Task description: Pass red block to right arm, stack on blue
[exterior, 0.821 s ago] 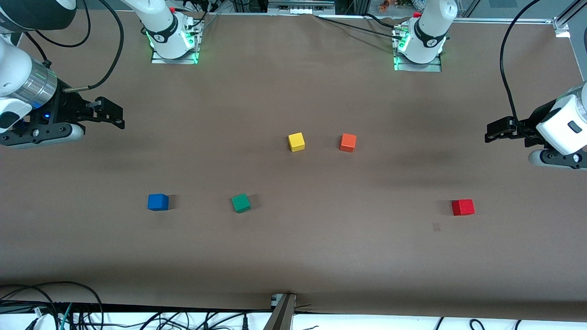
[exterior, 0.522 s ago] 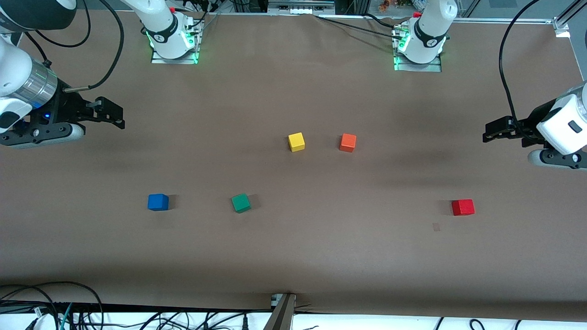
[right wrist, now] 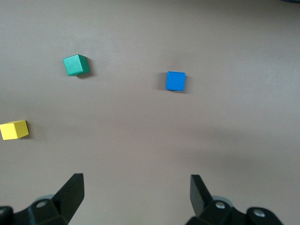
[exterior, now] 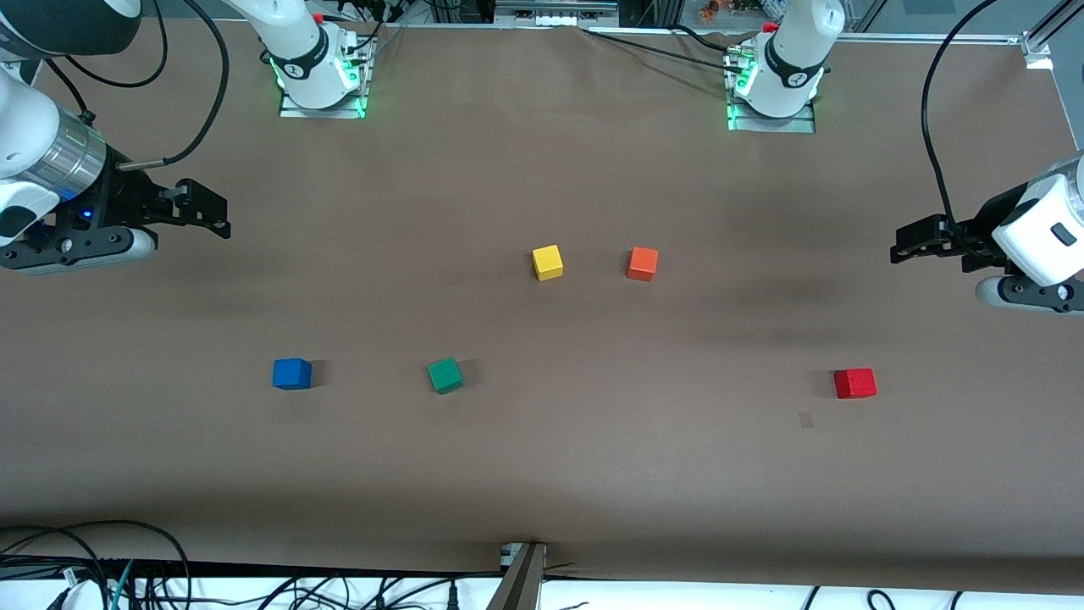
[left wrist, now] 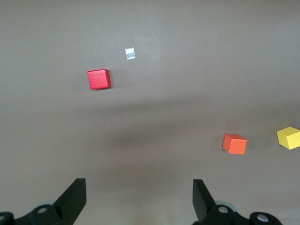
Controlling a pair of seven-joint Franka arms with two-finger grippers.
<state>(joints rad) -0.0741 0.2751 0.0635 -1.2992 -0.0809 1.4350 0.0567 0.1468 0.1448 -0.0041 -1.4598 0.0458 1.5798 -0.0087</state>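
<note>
1. At the left arm's end of the surface (exterior: 542,474): left hand (exterior: 910,241), raised in the air over bare brown cover, fingers spread wide with nothing between them. Its wrist view shows both fingertips (left wrist: 75,197) well apart.
2. Red block (exterior: 854,383): resting flat on the surface, near the left hand and closer to the front camera than the hand's spot, untouched. Small bright cube with crisp edges. Judged light, rigid and not fragile; the smooth painted faces may be a little slippery, so a square pinch on two parallel side faces, centred, looks best. For the handover, gripping low or high would leave free faces for the second hand.
3. Small pale scrap (exterior: 805,419): lying just beside the red block, nearer the front camera.
4. Orange block (exterior: 642,263) and yellow block (exterior: 547,262): side by side near mid-surface, apart from each other, farther from the front camera than the red one.
5. Green block (exterior: 445,374): alone, slightly turned, between the centre and the blue block.
6. Blue block (exterior: 291,374): flat on the surface toward the right arm's end, top face clear; the stacking base.
7. Right hand (exterior: 203,212): aloft at the right arm's end, fingers spread, carrying nothing; this arm waits.
</note>
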